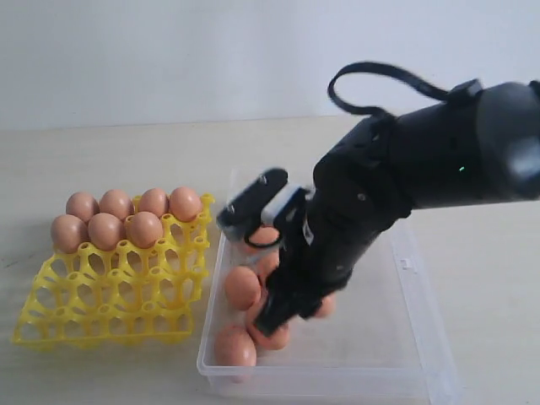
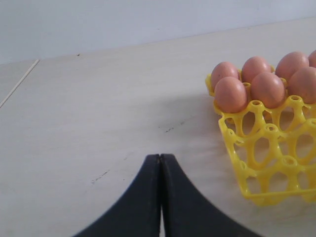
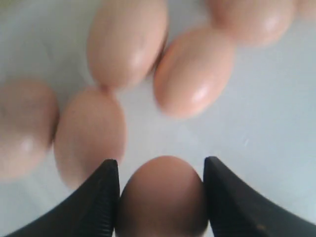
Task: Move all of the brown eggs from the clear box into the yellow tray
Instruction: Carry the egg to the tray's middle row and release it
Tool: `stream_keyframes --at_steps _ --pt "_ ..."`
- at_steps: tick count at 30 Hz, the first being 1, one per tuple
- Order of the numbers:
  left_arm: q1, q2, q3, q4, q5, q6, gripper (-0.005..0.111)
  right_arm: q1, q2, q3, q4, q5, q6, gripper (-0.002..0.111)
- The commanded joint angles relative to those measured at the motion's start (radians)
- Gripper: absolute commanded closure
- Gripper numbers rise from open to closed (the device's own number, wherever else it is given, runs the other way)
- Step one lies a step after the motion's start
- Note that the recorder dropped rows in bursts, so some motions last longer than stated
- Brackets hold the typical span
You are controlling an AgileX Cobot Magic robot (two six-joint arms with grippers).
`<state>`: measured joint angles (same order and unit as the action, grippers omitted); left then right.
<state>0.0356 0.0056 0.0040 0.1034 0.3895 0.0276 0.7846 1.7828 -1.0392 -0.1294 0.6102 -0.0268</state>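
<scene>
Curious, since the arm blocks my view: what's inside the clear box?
Loose brown eggs, one between the right hand's fingers. The arm hides the rest.

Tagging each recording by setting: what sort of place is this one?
Probably a lab or test bench rather than a kitchen: a pale tabletop against a blank wall, a black robot arm reaching into a clear box of brown eggs, and a yellow egg tray beside it.

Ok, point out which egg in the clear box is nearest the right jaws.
The darker egg filling the gap between the jaws; the other eggs lie beyond the tips, outside it.
</scene>
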Motion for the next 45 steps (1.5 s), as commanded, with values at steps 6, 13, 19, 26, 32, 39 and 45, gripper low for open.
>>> stream_keyframes --at_steps 6,13,19,26,32,39,45 --pt "-0.006 -0.006 -0.004 -0.002 -0.009 -0.005 0.107 -0.018 0.058 -0.014 0.129 -0.948 0.006 0.108" --pt "-0.006 -0.006 -0.004 -0.002 -0.009 -0.005 0.107 -0.018 0.256 -0.108 -0.079 -1.098 0.25 0.108" --pt "-0.006 -0.006 -0.004 -0.002 -0.009 -0.005 0.107 -0.018 0.354 -0.214 -0.14 -1.06 0.35 0.108" --pt "-0.006 -0.006 -0.004 -0.002 -0.009 -0.005 0.107 -0.018 0.391 -0.24 -0.144 -1.015 0.327 0.108" --pt "-0.006 -0.006 -0.004 -0.002 -0.009 -0.005 0.107 -0.018 0.406 -0.244 -0.136 -0.971 0.297 0.097" --pt "-0.006 -0.006 -0.004 -0.002 -0.009 -0.005 0.107 -0.02 0.405 -0.244 -0.136 -0.95 0.281 0.033" --pt "-0.006 -0.006 -0.004 -0.002 -0.009 -0.005 0.107 -0.02 0.152 -0.244 -0.136 -0.528 0.153 0.069"
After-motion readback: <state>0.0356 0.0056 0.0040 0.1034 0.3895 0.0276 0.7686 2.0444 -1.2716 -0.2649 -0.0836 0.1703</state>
